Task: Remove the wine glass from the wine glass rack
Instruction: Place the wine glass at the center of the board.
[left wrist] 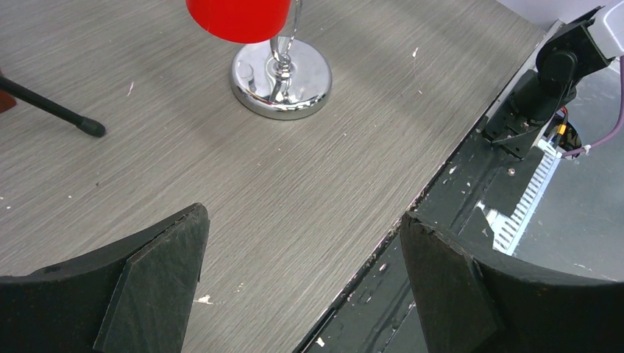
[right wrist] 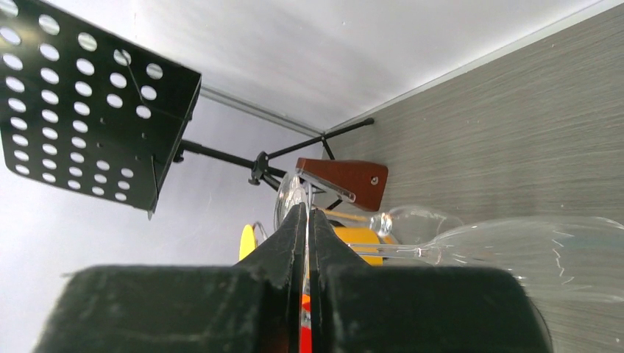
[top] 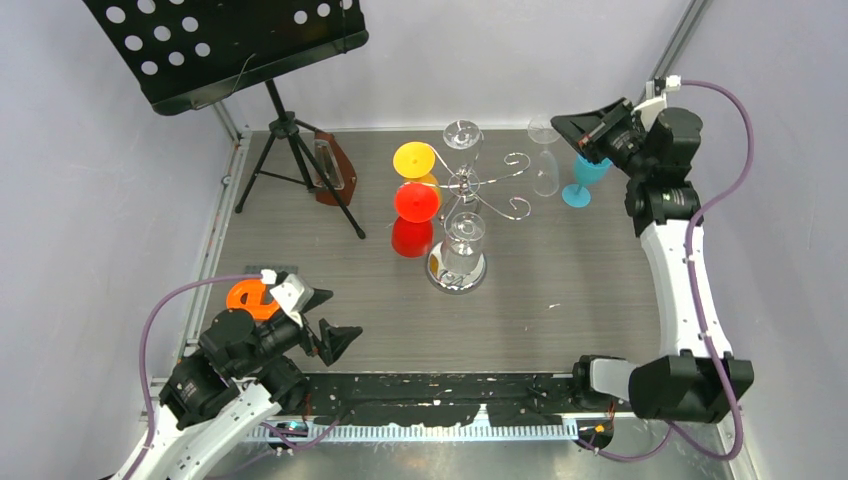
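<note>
Clear wine glass [top: 546, 175] hung inverted — foot uppermost, stem upright — beside chrome wire wine glass rack [top: 468, 184]; right hand [top: 560, 125] clamped on its foot; left hand [top: 335, 318] fingers stood apart

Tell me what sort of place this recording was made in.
Probably a robotics lab test cell: left arm and right arm bolted at the near edge of a grey table, plain walls closing it in, and staged props like a chrome wine glass rack and black music stand.
</note>
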